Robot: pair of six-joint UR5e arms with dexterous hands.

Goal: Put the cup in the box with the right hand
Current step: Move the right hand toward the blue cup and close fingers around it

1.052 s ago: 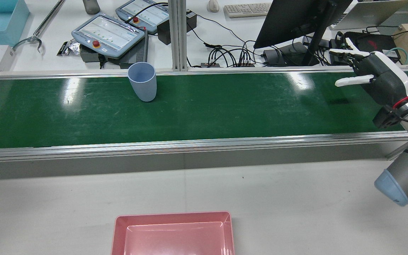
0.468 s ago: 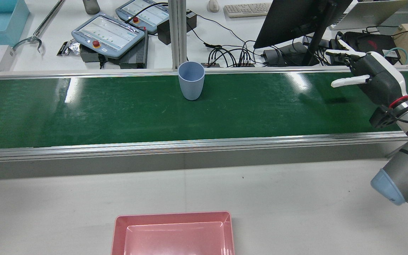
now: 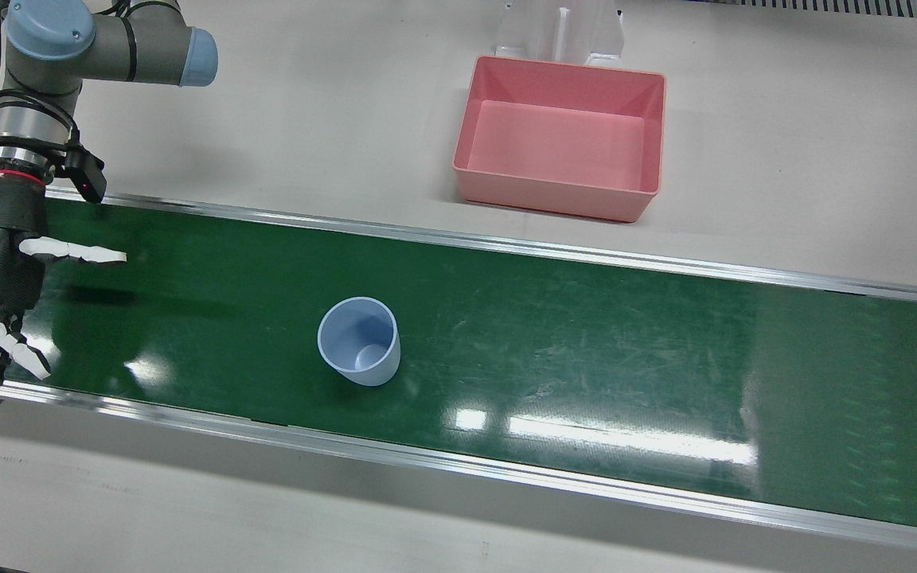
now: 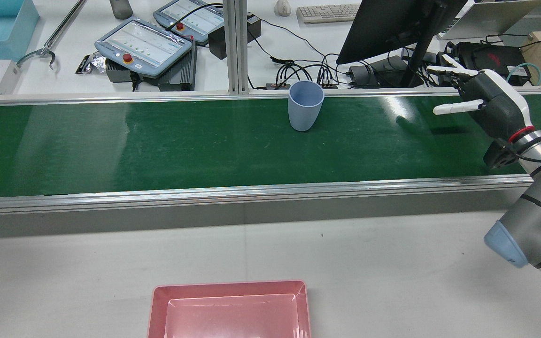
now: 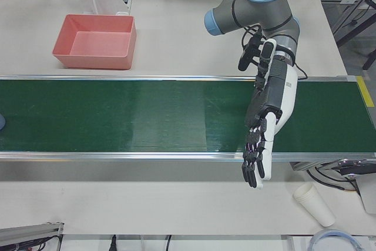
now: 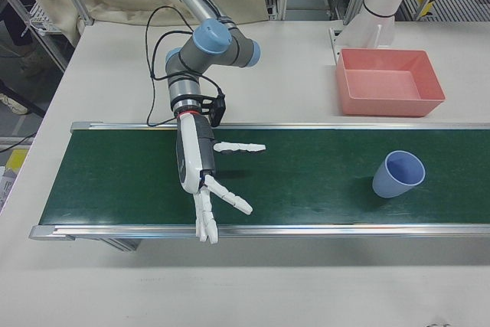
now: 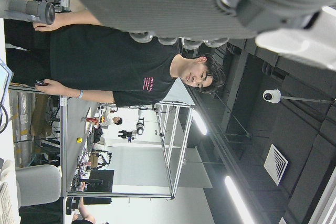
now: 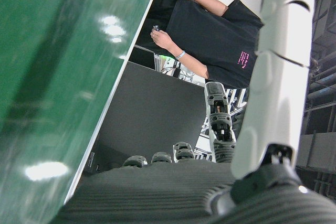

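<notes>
In the rear view, the pink box is seen low on the table, the blue cup upright on the green belt near its far rail, and the right hand further right, fingers spread, nothing held (well apart from the cup). The left hand is likewise open and empty. A mistimed closing could tip the cup.

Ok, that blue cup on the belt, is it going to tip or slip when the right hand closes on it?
The cup looks like empty, rigid plastic, so probably light. It tapers to a narrow base, so a push near the rim may well tip it. Its smooth wall could slide between the fingers of the open right hand.
</notes>
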